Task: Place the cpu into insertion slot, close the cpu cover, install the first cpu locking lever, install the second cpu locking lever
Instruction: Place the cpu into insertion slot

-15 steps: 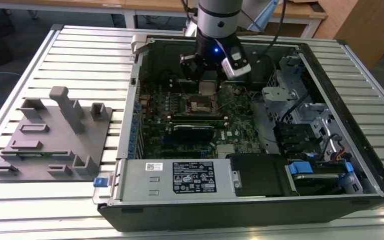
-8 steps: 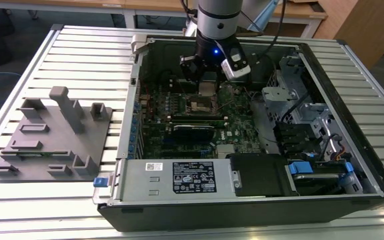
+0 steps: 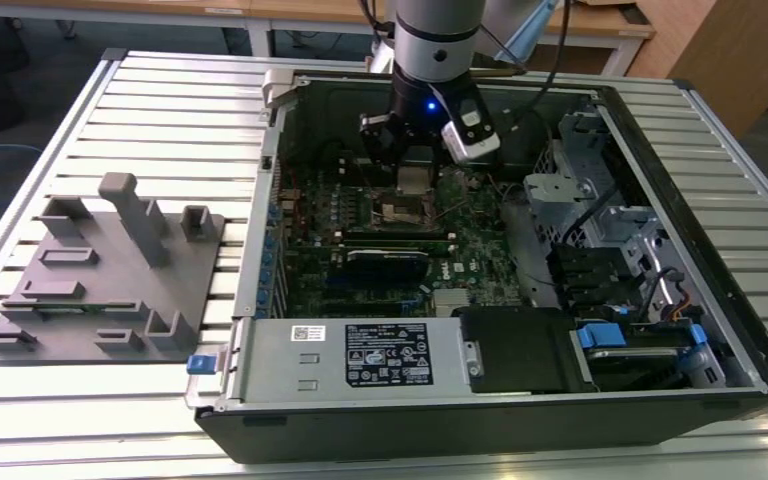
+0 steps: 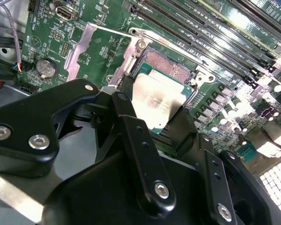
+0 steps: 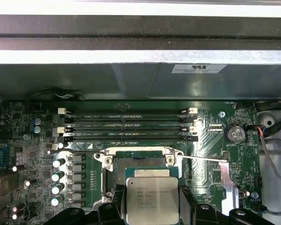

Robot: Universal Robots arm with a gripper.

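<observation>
In the exterior view's upper centre the grey arm [image 3: 435, 40] points straight down into the open black computer case [image 3: 491, 432]; its black gripper [image 3: 414, 168] grips the flat silver-grey square cpu [image 5: 152, 199] just over the dark silver-rimmed square insertion slot [image 5: 139, 165].

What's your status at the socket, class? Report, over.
Gripper shut on chip. Chip held over socket, not seated. Cover flipped open. Nothing seen blocking socket.

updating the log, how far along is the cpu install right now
Nothing is finished yet. The gripper holds the cpu just over the insertion slot, not seated. The cpu cover stands flipped open, and both locking levers are unlatched, so seating, cover and levers remain.
</observation>
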